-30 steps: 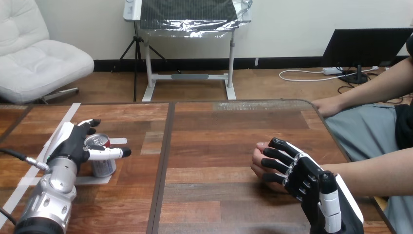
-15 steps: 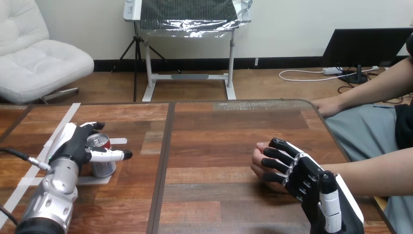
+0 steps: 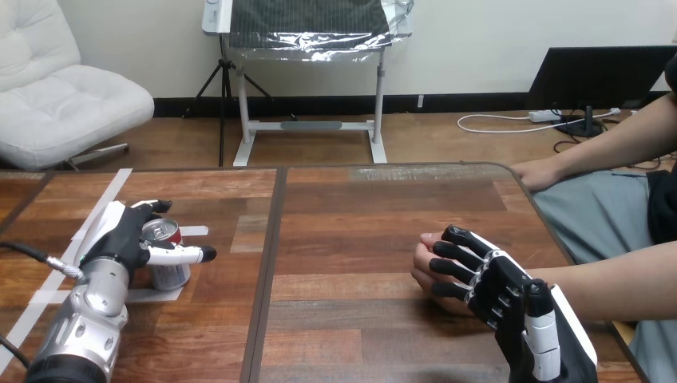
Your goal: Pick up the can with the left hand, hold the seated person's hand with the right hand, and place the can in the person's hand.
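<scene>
Now | wooden table (image 3: 359, 207) bore everything | right hand (image 3: 495, 287) well right of the can (image 3: 170, 273), fingers held open over the person's hand (image 3: 421, 267) | left hand (image 3: 120, 235) spread wide about the can, fingers behind it, thumb stretched across its front | can upright on table

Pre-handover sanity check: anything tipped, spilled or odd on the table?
Nothing stands out. The red-and-silver drink can stands upright on the wooden table, no spill, right beside the left hand. The right hand lies over the person's hand.
</scene>
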Tool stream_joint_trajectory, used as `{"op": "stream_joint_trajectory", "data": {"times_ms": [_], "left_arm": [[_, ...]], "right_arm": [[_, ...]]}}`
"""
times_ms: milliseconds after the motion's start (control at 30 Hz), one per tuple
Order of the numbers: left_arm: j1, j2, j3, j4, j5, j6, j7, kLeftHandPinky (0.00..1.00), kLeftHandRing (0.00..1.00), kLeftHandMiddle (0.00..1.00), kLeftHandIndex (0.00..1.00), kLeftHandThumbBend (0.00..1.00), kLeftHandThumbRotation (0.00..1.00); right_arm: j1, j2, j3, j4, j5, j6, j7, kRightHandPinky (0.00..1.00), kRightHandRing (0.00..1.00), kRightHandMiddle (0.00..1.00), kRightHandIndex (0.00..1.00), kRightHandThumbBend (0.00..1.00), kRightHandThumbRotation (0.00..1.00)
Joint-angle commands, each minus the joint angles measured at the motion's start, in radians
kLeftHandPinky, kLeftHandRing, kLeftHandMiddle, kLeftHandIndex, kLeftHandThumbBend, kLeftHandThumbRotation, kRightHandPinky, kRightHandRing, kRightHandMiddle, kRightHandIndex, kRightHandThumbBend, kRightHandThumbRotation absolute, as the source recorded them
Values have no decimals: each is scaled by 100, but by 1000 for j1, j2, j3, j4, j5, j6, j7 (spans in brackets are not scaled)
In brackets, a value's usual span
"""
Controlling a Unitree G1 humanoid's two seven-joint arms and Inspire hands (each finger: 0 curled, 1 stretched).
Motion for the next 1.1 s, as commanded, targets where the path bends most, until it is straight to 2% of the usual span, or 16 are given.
{"op": "stream_joint_trajectory", "data": {"times_ms": [0, 333, 767, 1067], "left_arm": [[-83, 12, -14, -5, 17, 10, 4, 74, 86, 88, 86, 82, 19], [-80, 15, -12, -12, 8, 21, 1, 73, 86, 88, 86, 81, 15], [-81, 15, -10, -5, 1, 24, -3, 59, 77, 82, 86, 81, 10], [-85, 17, -16, -6, 6, 41, -12, 62, 80, 84, 86, 81, 9]], "right_arm": [[-51, 5, -11, -14, 11, -33, -1, 74, 81, 83, 84, 100, 96], [-49, 4, -11, -11, 5, -40, -4, 74, 81, 83, 84, 100, 96], [-49, 3, -12, -5, 17, -41, 5, 74, 81, 83, 84, 99, 96], [-50, 3, -13, -7, 18, -37, 4, 73, 81, 83, 84, 99, 96]]}}
